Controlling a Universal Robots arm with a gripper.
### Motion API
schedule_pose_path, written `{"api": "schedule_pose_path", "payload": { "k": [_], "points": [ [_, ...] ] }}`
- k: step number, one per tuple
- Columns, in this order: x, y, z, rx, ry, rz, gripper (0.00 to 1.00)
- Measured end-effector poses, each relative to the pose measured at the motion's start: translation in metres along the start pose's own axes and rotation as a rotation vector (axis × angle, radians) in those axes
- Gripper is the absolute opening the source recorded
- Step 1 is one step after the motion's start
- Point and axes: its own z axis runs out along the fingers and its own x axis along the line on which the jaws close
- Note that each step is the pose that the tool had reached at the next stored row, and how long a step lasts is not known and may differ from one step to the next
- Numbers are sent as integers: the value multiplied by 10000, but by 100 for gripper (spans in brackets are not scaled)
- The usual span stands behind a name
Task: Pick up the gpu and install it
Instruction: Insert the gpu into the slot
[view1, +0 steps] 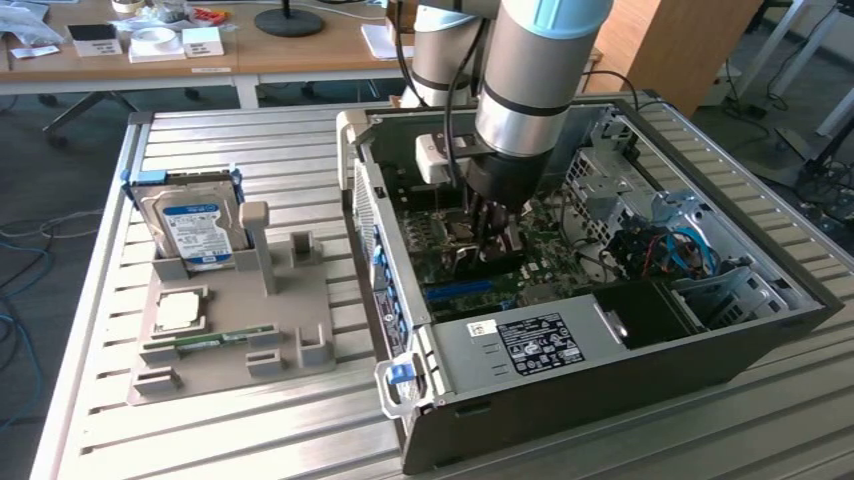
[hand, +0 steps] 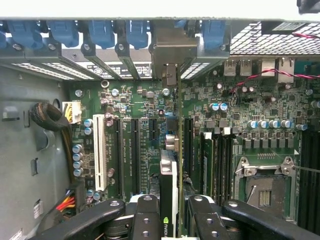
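Observation:
The gpu (hand: 169, 172) stands edge-on between my fingers (hand: 147, 215), its black side with a small green logo facing the camera. Its silver end bracket (hand: 172, 52) reaches the case's rear slot openings. My gripper (hand: 172, 212) is shut on the card's upper edge and holds it upright over the long black expansion slots of the green motherboard (hand: 135, 100). From the exterior view, the gripper (view1: 483, 240) is lowered deep inside the open computer case (view1: 747, 300), with the dark card (view1: 467, 265) just above the board. Whether the card's edge touches a slot is hidden.
A white slot (hand: 99, 152), RAM sticks (hand: 207, 160) and the empty CPU socket (hand: 262, 185) flank the card. Blue latches (hand: 102, 32) line the rear wall. On the exterior view's left a grey holder (view1: 227, 330) carries a hard drive (view1: 194, 225), a CPU (view1: 180, 310) and a RAM stick (view1: 214, 340).

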Motion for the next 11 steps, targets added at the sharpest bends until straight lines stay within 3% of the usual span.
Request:
{"api": "schedule_pose_path", "payload": {
  "k": [11],
  "points": [
    [2, 1, 44, 1, 10, 45, 26]
  ]
}}
